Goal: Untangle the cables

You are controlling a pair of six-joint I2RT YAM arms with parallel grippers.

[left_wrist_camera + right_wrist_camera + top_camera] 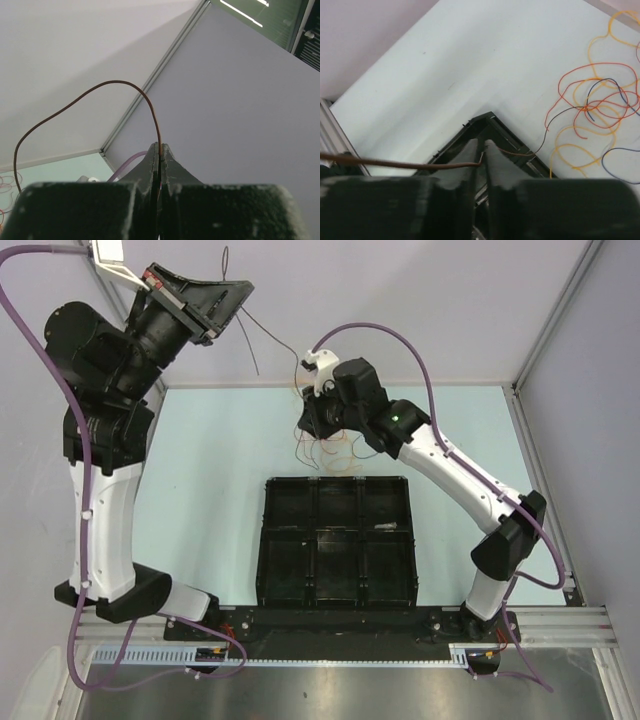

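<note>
The left tool (160, 148) clamps a brown cable (90, 95) held aloft. The right tool (481, 150), jaws narrow, brackets seemingly the same strand, grip uncertain. The tangled cables (590, 110) lie on the worktop (445, 75) beneath it. A hard pull could snag loops and drag them toward the tray (336, 481); bare worktop lies leftward.

- Pale lilac walls (420, 300) meet at a metal corner post (555, 320).
- Pale green table (210, 470), evenly lit.
- Strip lights (240, 12) glow beyond the wall top.
</note>
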